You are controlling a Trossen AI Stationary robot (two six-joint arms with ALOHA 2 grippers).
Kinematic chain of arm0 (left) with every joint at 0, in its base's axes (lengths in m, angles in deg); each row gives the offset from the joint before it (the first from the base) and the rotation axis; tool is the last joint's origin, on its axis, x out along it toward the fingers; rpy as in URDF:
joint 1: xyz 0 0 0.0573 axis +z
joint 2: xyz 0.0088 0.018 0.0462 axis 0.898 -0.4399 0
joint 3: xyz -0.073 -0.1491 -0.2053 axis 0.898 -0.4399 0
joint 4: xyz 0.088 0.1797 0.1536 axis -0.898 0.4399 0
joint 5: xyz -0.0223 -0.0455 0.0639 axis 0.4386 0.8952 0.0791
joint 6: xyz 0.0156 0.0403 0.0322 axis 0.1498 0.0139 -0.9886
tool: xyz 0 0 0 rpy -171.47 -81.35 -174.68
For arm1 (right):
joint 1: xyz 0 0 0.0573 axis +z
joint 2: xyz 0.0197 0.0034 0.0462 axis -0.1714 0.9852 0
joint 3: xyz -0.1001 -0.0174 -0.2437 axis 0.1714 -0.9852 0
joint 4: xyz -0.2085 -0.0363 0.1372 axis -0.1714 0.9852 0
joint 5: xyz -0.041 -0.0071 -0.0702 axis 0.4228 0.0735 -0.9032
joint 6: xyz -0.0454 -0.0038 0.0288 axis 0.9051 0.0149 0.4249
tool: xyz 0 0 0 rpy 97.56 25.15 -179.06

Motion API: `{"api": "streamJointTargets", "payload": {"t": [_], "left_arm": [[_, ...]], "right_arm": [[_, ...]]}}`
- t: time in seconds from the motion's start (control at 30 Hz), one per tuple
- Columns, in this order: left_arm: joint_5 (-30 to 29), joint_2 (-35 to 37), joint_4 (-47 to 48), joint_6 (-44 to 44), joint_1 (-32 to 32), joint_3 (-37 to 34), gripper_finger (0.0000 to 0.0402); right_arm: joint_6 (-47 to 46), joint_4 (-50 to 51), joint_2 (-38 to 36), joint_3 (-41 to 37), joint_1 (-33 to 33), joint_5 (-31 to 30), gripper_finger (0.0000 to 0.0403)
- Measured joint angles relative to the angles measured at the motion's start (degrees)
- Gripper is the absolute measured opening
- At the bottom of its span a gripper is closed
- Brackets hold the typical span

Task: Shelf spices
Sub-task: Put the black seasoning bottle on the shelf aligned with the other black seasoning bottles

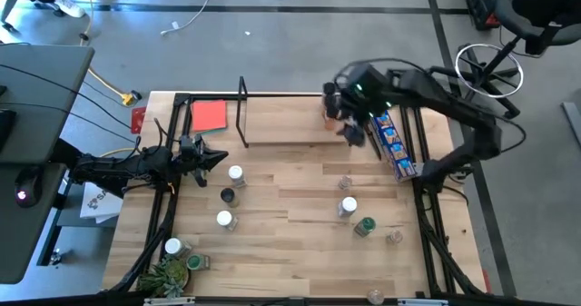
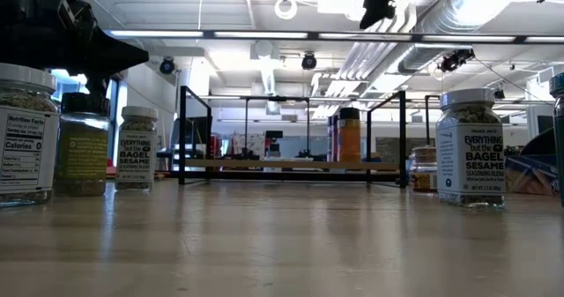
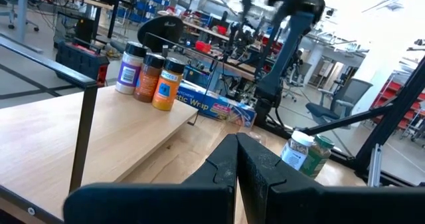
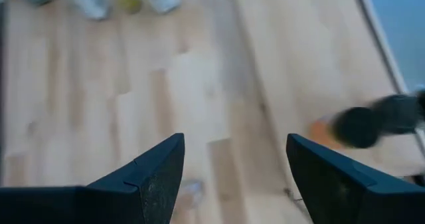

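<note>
Right hand [image 1: 349,115], fingers apart, hovers over the shelf [image 1: 281,120]; left hand [image 1: 213,156] pressed together.

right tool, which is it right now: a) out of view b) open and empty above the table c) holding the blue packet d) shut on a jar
b: the right tool has its fingers spread wide with only bare wooden table between them, near the shelf in the high view.
</note>
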Motion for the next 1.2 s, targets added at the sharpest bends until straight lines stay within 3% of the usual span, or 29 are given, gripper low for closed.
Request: {"api": "streamJointTargets", "payload": {"t": [0.17, 0.23, 0.37, 0.53, 0.63, 0.73, 0.83, 0.93, 1.03, 1.13, 1.2], "left_arm": [[-0.04, -0.02, -1.43, 0.54, 0.01, -0.02, 0.0001], [-0.29, -0.03, -3.86, 5.50, 0.00, -0.04, 0.0001], [-3.51, -0.02, -16.44, 20.41, 0.00, -0.04, 0.0001], [-14.98, 0.00, -36.70, 29.71, 0.01, -0.04, 0.0001], [-20.46, 0.02, -48.06, 28.01, 0.01, 0.09, 0.0001], [-13.42, -0.76, -49.37, 17.17, 0.01, 4.92, 0.0001], [-12.19, -6.15, -35.83, 11.35, -0.05, 16.92, 0.0001], [-11.90, -15.81, -9.81, 9.86, -0.08, 31.97, 0.0001], [-10.81, -26.49, 18.56, 16.88, -0.08, 46.89, 0.0001], [0.46, -36.98, 43.21, 26.08, -0.06, 58.64, 0.0000], [10.33, -42.87, 54.05, 31.94, -0.10, 63.44, 0.0000]], "right_arm": [[-10.23, -2.61, -6.52, -9.03, 6.47, -1.14, 0.0259], [-15.51, -6.75, -8.15, -13.50, 7.93, -3.90, 0.0259], [-26.88, -15.27, -8.78, -19.38, 8.54, -5.69, 0.0259], [-32.03, -21.55, -8.85, -20.18, 8.93, -5.19, 0.0259], [-31.56, -23.73, -9.01, -19.88, 8.87, -5.86, 0.0259], [-29.38, -25.89, -9.07, -19.37, 8.21, -8.60, 0.0259], [-28.97, -27.46, -9.07, -19.37, 6.78, -9.89, 0.0259], [-27.91, -27.70, -9.05, -19.37, 5.44, -9.55, 0.0259], [-26.64, -27.47, -9.11, -19.37, 4.37, -8.85, 0.0259], [-24.61, -27.16, -9.40, -19.37, 3.55, -7.91, 0.0259], [-23.24, -26.99, -9.69, -19.37, 3.07, -7.75, 0.0259]]}}
